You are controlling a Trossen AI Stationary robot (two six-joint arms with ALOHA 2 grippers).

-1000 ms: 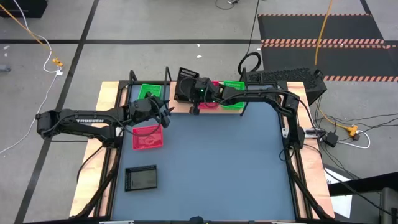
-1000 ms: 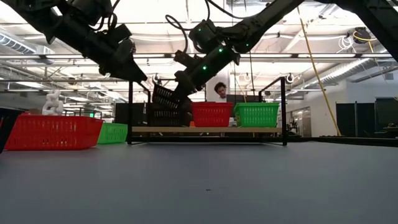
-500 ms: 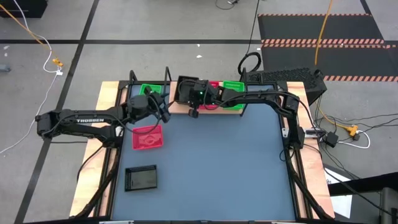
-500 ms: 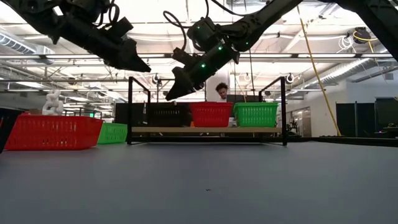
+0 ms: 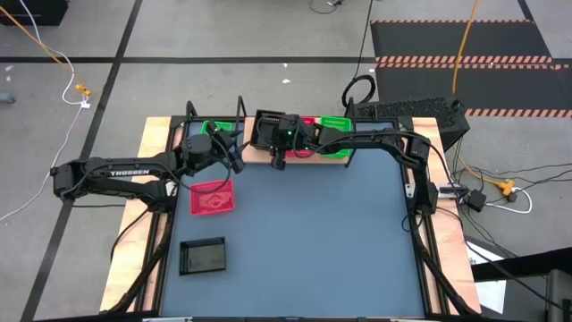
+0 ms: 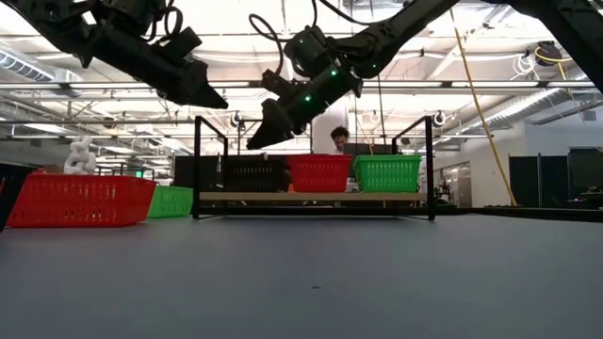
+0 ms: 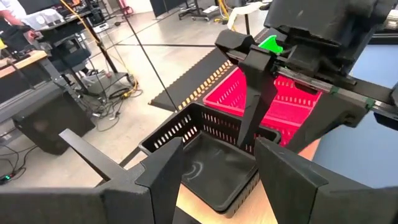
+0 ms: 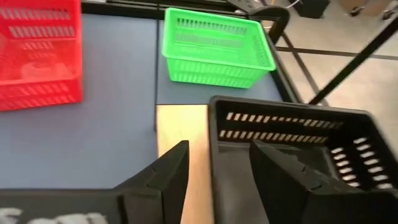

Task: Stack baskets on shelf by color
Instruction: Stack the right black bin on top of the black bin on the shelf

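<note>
A black basket (image 7: 211,162) sits flat on the left end of the shelf (image 6: 316,197), seemingly nested in a second black one. A pink basket (image 6: 320,172) stands mid-shelf and a green basket (image 6: 387,172) at the right end. My right gripper (image 6: 256,141) hovers open just above the black basket (image 8: 298,124), its fingers to either side of one corner without touching. My left gripper (image 6: 219,102) hangs open and empty left of the shelf, facing the black basket. Another green basket (image 5: 214,130), pink basket (image 5: 213,199) and black basket (image 5: 203,257) rest on the tabletop.
The shelf's black frame posts (image 6: 197,165) rise at its ends. The loose green basket (image 8: 214,46) lies just left of the shelf, the pink basket (image 8: 37,56) nearer. A person shows in the room behind the shelf. The table's centre and right are bare.
My right gripper has opened and let go of the black basket. The basket hung tilted over the shelf's left end and has dropped flat there. My left gripper has swung a little toward the far edge, away from the loose pink basket.
</note>
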